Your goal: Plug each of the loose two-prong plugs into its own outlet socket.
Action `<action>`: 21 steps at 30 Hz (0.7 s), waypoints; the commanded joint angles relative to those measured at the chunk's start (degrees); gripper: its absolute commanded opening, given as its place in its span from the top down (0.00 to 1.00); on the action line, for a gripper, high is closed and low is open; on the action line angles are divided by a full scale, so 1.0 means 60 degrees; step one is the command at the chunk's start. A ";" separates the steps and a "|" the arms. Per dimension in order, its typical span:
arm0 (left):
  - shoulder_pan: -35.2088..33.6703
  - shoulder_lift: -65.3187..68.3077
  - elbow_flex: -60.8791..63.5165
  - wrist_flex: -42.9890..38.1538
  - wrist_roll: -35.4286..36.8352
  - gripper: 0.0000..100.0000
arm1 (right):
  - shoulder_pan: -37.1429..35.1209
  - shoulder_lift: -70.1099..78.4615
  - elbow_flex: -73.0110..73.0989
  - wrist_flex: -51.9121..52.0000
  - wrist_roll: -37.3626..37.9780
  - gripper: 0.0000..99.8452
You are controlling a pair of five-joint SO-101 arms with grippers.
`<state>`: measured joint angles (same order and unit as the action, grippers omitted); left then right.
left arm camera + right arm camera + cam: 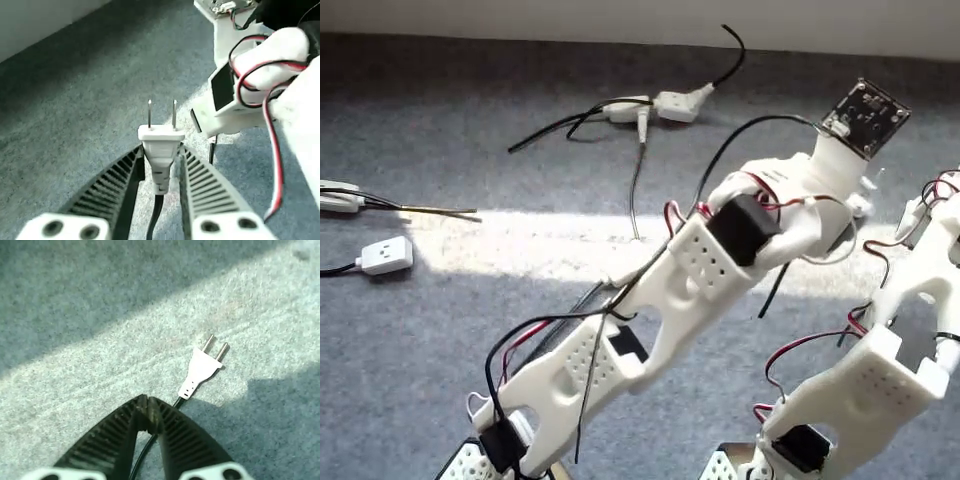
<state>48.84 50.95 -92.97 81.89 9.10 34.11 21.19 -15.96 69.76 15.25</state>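
My left gripper [159, 162] is shut on a white two-prong plug [160, 142], held above the grey carpet with its prongs pointing away from the wrist and its black cord [156, 215] trailing back between the fingers. A second white two-prong plug [201, 367] lies flat on the sunlit carpet just ahead of my right gripper [147, 412]. That gripper is shut with its fingertips touching, and the plug's black cord [149, 440] runs under it. White outlet sockets lie at the left [385, 255] and far left [340, 198] of the carpet.
At the back, another white socket [625, 108] lies end to end with a white plug [682, 103], black cords running off both. The left arm [720, 250] stretches diagonally across the middle. The right arm [920, 290] stands close beside it.
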 commanded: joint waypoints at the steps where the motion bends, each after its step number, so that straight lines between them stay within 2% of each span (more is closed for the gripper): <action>1: 0.0286 -0.1736 -0.0388 0.0381 -0.0762 0.99 | -0.0139 -0.0667 -0.0403 -0.0081 0.0029 0.99; 4: 0.0066 -0.2952 -0.0388 0.1700 -0.0967 0.99 | -0.0300 -0.0667 -0.0418 -0.0095 -0.0586 0.99; 8: -0.0652 -0.4300 -0.0374 0.2799 -0.0923 0.99 | -0.0828 -0.0960 -0.0359 -0.0095 -0.1026 0.99; 12: -0.1810 -0.4520 -0.0315 0.3267 -0.0879 0.99 | -0.1341 -0.1692 -0.0330 -0.0081 -0.1875 0.99; 15: -0.2513 -0.4125 -0.0330 0.3282 -0.0147 0.99 | -0.1722 -0.2337 -0.0359 0.0022 -0.2315 0.99; 21: -0.1560 -0.4300 -0.0330 0.3282 0.0059 0.99 | -0.2615 -0.4110 -0.0330 0.0110 -0.2462 0.99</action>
<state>35.47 28.62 -93.85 101.32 8.75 20.57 3.60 -15.87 70.11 1.19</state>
